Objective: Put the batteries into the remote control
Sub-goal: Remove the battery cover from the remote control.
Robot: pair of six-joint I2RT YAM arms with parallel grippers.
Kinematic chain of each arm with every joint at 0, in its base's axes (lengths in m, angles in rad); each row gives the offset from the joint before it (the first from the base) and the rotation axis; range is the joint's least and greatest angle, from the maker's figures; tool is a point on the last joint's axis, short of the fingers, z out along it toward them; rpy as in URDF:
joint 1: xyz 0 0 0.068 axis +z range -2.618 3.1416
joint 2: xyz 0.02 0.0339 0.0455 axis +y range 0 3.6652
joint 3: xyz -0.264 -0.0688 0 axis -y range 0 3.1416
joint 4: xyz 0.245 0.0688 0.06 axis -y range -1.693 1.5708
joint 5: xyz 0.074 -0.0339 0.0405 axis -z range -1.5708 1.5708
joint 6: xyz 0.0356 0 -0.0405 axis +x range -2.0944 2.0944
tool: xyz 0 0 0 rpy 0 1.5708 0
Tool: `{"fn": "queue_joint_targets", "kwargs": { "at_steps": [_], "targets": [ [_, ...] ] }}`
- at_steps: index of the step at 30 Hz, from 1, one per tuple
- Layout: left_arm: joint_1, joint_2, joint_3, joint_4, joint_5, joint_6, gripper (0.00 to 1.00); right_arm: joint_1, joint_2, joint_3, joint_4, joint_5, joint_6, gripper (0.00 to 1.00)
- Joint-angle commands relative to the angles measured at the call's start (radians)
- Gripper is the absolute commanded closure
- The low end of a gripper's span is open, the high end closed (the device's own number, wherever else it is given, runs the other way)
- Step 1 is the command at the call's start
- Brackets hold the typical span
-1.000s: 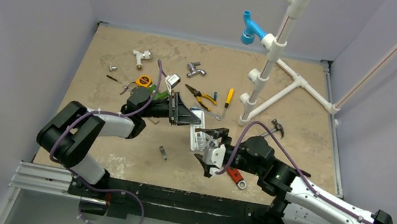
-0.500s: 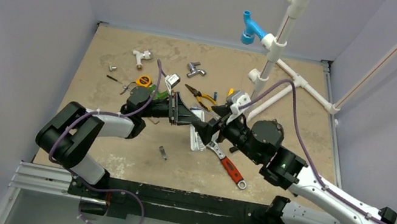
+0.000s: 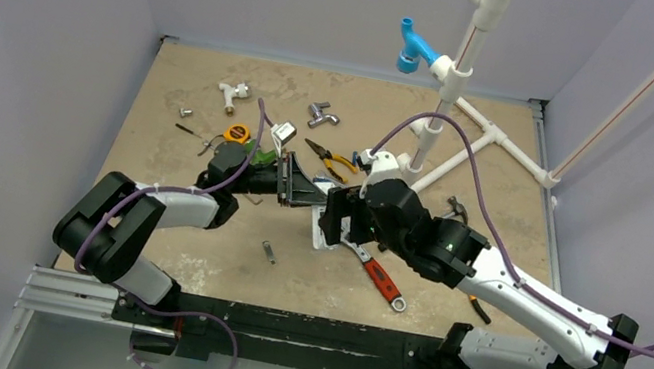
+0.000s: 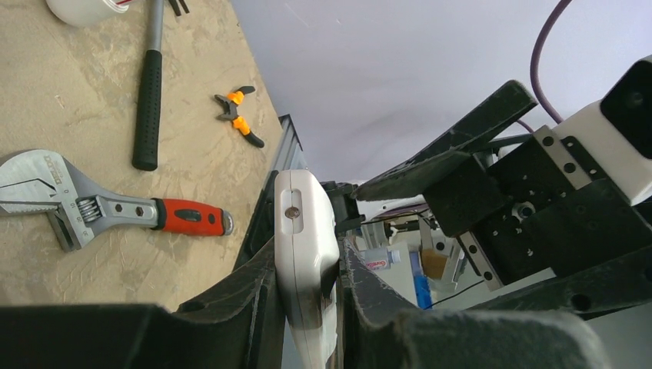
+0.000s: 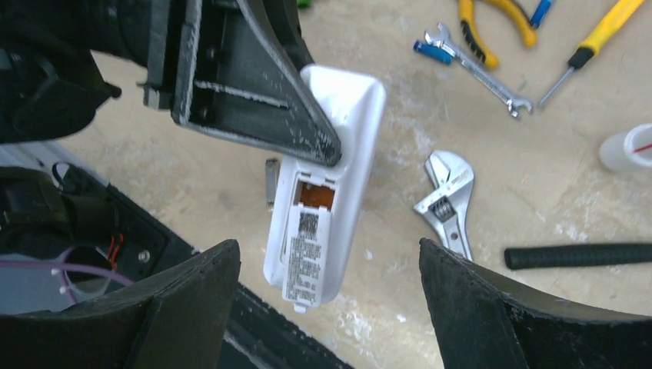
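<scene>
Remote (image 5: 330,200) sits pinched between the L gripper (image 4: 307,265) fingers, held up over the near part of the table (image 3: 175,219); its back faces the R wrist cam, w/ an orange-brown recess (image 5: 315,196) showing above a barcode label; R gripper (image 5: 332,304) is spread wide, fingers (image 5: 192,300) flanking the remote, apart from it; wrench (image 5: 446,200) w/ red handle lies flat on the table just beside; hammer (image 4: 148,84) lies near it.

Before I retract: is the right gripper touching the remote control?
Apart. Right wrist view: the right gripper's open fingers stand clear of the remote control on both sides.
</scene>
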Motion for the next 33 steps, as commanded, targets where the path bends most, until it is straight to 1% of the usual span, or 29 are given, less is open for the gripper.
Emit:
{"fn": "queue_joint_targets", "kwargs": {
  "at_steps": [1, 5, 10, 20, 33],
  "targets": [
    [-0.005, -0.016, 0.026, 0.034, 0.002, 0.027, 1.0, 0.005, 0.006, 0.04, -0.071, -0.087, 0.063, 0.17],
    [-0.005, -0.012, 0.03, 0.029, 0.002, 0.028, 1.0, 0.005, 0.031, 0.029, -0.071, -0.147, 0.047, 0.21],
    [-0.005, -0.01, 0.028, 0.027, -0.002, 0.025, 1.0, 0.004, 0.062, 0.024, -0.064, -0.165, 0.035, 0.25],
    [-0.005, -0.009, 0.034, 0.01, -0.003, 0.033, 1.0, 0.005, 0.082, 0.02, -0.068, -0.159, 0.009, 0.41],
    [-0.005, 0.002, 0.045, 0.018, 0.002, 0.03, 1.0, 0.006, 0.124, 0.031, -0.097, -0.178, -0.01, 0.48]
  ]
}}
